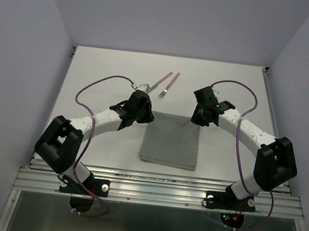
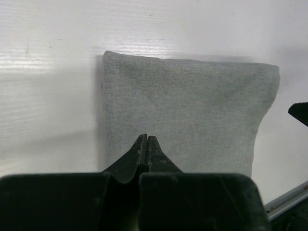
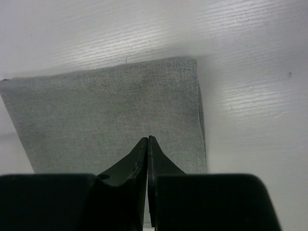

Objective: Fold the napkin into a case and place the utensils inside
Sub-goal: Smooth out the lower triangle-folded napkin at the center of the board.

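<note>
Left gripper (image 2: 146, 144) and right gripper (image 3: 147, 144) sit closed over the napkin (image 1: 171, 142); whether either pinches cloth I cannot tell. Folding step, I judge; next, draw the far edge nearward.

Overhead, the far corners of the napkin (image 1: 171, 142) hide under the left hand (image 1: 146, 115) and right hand (image 1: 198, 120), any pinch of cloth unreadable.

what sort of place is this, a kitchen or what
Probably a robot lab test cell: plain white walls box in a white table, and two black-and-white robot arms are bolted to a metal rail at its edge.
</note>
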Controlling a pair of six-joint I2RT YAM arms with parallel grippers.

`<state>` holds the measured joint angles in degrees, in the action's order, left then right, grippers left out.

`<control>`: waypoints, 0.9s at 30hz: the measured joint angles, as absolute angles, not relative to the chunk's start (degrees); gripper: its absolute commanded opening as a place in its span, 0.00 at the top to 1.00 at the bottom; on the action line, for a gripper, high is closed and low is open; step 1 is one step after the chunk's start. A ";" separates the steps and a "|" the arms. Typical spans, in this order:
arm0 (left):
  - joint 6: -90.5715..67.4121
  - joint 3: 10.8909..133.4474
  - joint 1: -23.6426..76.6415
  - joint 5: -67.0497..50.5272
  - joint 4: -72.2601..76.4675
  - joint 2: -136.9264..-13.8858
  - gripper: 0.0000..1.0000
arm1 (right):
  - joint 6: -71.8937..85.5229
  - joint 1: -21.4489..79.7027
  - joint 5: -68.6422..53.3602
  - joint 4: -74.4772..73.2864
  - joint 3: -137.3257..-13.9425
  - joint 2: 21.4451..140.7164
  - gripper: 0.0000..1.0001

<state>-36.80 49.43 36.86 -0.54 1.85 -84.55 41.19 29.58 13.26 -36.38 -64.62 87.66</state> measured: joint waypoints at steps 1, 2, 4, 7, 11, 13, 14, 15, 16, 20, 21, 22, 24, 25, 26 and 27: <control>-36.29 50.15 36.45 -0.82 1.87 -86.21 1.00 | 41.15 29.58 13.43 -36.18 -64.71 88.25 0.93; -35.86 50.83 36.07 -1.02 1.87 -87.61 1.00 | 41.08 29.58 13.91 -35.90 -64.88 89.21 0.93; -34.89 52.45 35.44 -1.26 1.91 -90.52 1.00 | 40.64 29.41 14.85 -35.51 -65.49 91.92 0.93; -33.89 54.39 34.89 -1.78 2.04 -94.19 1.00 | 39.64 28.80 15.92 -35.46 -67.00 96.33 0.93; -32.84 57.14 34.76 -2.57 2.04 -98.54 1.00 | 38.06 27.62 17.82 -35.11 -69.34 102.13 0.94; -32.47 57.69 34.76 -2.81 1.91 -99.53 1.00 | 37.21 27.33 18.63 -35.07 -70.11 104.29 0.94; -32.23 57.82 34.76 -2.81 1.78 -99.66 1.00 | 37.01 27.24 18.83 -35.07 -70.37 104.77 0.94; -32.12 57.89 34.76 -2.81 1.65 -99.68 1.00 | 36.67 27.16 18.96 -35.07 -70.72 105.38 0.94; -31.90 58.15 34.76 -2.79 1.32 -99.68 1.00 | 36.27 27.07 18.96 -35.05 -70.91 105.69 0.94; -31.09 59.59 34.76 -2.74 0.58 -99.68 1.00 | 35.33 27.07 19.05 -35.00 -71.68 105.62 0.93; -30.85 59.92 34.76 -2.74 0.54 -99.68 1.00 | 35.24 27.07 19.05 -34.96 -71.81 105.34 0.94; -30.72 60.16 34.76 -2.74 0.47 -99.68 1.00 | 35.16 27.07 19.05 -34.96 -71.81 104.97 0.93; -30.35 60.47 34.76 -2.76 0.47 -99.61 1.00 | 35.14 27.07 19.09 -34.98 -71.81 103.61 0.93; -30.22 60.58 34.76 -2.76 0.38 -99.57 1.00 | 35.16 27.07 19.11 -34.98 -71.81 102.85 0.94; -30.09 60.64 34.76 -2.74 0.16 -99.57 1.00 | 35.16 27.07 19.29 -34.96 -71.81 101.62 0.93; -29.93 60.82 34.76 -2.74 -0.19 -99.57 1.00 | 35.16 26.98 19.51 -34.96 -71.81 100.73 0.93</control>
<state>-29.93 60.82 34.76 -2.74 -0.19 -99.57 35.16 26.98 19.51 -34.96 -71.81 100.73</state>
